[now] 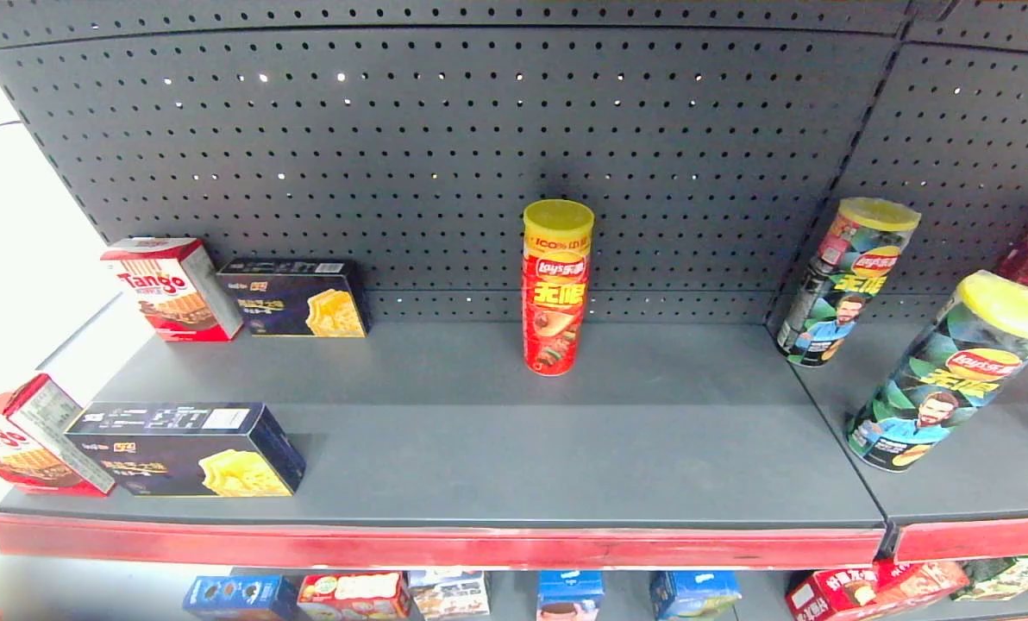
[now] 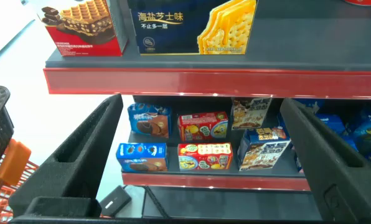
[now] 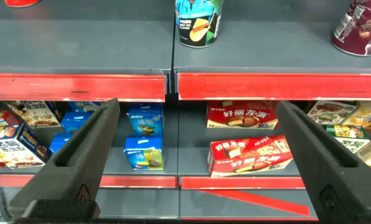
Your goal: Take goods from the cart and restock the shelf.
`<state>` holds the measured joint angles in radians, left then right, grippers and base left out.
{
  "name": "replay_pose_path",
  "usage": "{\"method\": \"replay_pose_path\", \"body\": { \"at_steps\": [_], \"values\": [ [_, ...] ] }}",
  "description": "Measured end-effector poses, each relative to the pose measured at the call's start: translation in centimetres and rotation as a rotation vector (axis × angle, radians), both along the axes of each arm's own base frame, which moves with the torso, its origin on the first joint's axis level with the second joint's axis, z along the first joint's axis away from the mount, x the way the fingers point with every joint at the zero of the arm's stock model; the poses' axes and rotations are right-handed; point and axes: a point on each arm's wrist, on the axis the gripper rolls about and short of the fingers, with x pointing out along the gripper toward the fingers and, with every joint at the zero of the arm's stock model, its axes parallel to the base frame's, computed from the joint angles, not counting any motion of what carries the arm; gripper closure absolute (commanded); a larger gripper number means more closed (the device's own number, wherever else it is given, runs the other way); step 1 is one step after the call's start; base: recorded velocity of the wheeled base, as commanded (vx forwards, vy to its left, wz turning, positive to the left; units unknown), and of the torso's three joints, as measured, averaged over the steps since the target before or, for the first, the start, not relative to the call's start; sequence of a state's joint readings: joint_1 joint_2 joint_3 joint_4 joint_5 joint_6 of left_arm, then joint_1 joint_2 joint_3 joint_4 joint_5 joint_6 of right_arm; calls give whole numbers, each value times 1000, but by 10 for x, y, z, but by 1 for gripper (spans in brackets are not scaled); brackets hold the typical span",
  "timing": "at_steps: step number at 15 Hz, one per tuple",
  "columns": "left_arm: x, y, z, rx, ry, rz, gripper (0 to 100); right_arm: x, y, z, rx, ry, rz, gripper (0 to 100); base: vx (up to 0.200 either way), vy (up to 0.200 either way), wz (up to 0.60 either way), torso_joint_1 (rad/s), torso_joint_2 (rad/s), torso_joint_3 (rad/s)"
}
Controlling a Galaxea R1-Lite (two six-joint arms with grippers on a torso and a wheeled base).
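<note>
Left hand (image 2: 201,106) and right hand (image 3: 198,107) both spread, empty, apparently facing lower shelves. Red chip can (image 1: 556,287) upright on shelf (image 1: 497,448).

On the shelf board (image 1: 479,448) before me, one chip canister (image 1: 557,289) stands upright at the middle, back against the pegboard panel (image 1: 445,172). At back left sits a wafer box (image 1: 172,289), with a cracker box (image 1: 297,297) just beside it on its right. At front left a second wafer box (image 1: 22,440) touches a second cracker box (image 1: 186,450) on its right. On the adjoining board (image 1: 954,492) to my right, a rear canister (image 1: 846,280) stands behind a front canister (image 1: 954,371). My left gripper (image 2: 202,104) and right gripper (image 3: 198,107) hang before the lower shelf (image 2: 210,180), where cookie boxes (image 2: 142,155) are stacked.
</note>
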<state>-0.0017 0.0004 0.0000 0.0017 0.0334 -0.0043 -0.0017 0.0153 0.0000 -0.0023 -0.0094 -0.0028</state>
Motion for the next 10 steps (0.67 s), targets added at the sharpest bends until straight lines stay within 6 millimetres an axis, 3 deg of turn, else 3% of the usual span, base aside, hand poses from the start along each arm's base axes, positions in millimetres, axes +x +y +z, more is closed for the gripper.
{"method": "replay_pose_path", "body": {
  "at_steps": [10],
  "values": [
    [0, 0, 0, 0, -1, -1, 0, 0, 0, 0, -3, 0, 1, 0, 0, 0, 0, 0, 0, 0]
  ]
}}
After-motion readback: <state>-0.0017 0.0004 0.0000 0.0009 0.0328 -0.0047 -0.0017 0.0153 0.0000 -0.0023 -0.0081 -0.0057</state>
